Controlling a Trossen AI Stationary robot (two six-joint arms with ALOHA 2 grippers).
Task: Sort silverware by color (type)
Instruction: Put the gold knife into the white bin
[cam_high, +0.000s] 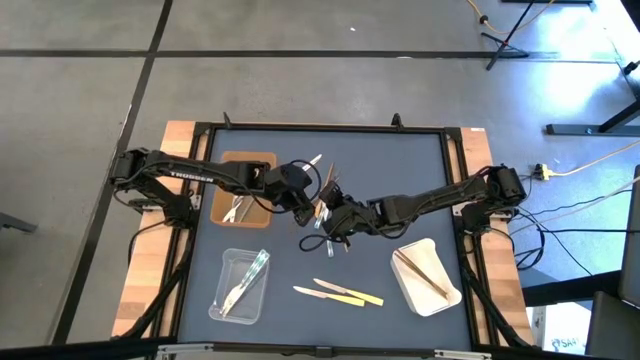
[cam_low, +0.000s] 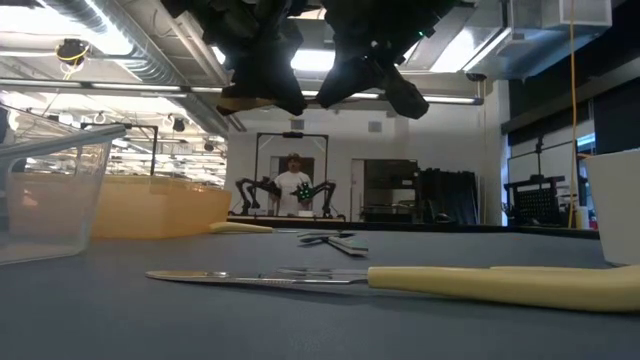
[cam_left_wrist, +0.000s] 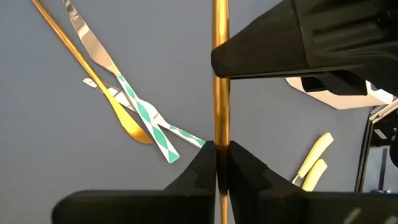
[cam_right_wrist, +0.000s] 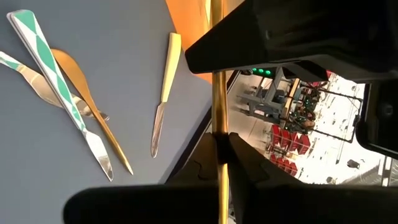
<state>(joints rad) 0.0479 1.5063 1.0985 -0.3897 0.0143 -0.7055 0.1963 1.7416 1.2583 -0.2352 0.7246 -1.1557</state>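
Both my grippers clamp one gold utensil (cam_left_wrist: 220, 93) above the mat, beside the brown tray (cam_high: 246, 187): left gripper (cam_left_wrist: 219, 155) and right gripper (cam_right_wrist: 219, 146) pinch it, handing across for sorting.

White lettering reading "TROSSEN" is showing along the dark forearm of the left arm (cam_high: 190, 177), in the left-middle of the high view. Nothing else is reading clearly: the small white patch at the lower right corner of that view is staying too blurred to make out.
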